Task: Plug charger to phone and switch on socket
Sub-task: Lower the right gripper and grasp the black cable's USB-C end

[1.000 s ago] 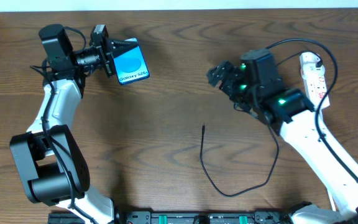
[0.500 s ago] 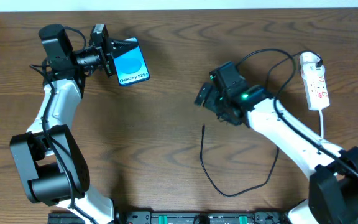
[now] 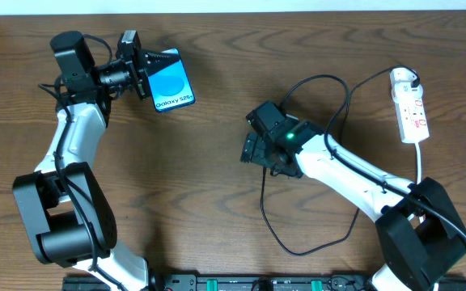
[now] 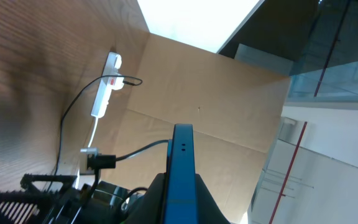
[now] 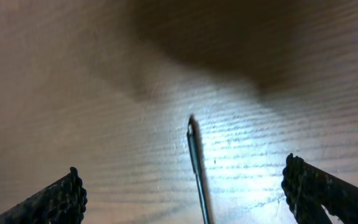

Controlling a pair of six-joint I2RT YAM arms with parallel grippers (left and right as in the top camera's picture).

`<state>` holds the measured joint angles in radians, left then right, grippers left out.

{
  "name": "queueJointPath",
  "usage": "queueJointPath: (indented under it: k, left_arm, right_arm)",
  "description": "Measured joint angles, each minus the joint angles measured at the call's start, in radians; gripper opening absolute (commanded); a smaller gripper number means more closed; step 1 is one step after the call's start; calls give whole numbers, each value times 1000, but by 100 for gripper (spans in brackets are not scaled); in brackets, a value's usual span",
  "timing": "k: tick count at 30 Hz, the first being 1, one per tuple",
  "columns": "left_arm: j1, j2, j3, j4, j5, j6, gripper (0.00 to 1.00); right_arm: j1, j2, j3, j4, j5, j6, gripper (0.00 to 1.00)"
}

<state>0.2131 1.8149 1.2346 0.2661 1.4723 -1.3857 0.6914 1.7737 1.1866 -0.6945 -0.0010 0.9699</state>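
Brown wooden tabletop (image 3: 217, 48): my left gripper (image 3: 146, 74) clamps the phone (image 3: 173, 81) near the far-left corner. Right gripper (image 3: 252, 150) hovers, jaws apart, over the charger (image 3: 264, 194) tip mid-table. Phone not plugged in yet; socket (image 3: 412, 109), far-right edge, looks untouched.

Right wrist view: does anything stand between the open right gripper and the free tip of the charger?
Nothing visible does. The charger tip lies on the bare table, in the gap between the spread fingers of the right gripper.
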Motion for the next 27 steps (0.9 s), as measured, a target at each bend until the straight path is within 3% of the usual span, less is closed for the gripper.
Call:
queueJointPath:
  k: [13, 20, 27]
  left_arm:
    - [0, 0, 0, 0, 0, 0, 7]
    - [0, 0, 0, 0, 0, 0, 8]
    - [0, 0, 0, 0, 0, 0, 7]
  right_arm:
    - [11, 62, 0, -38, 1, -26, 92]
    - [11, 64, 0, -43, 2, -44, 74]
    - [11, 88, 2, -47, 6, -50, 73]
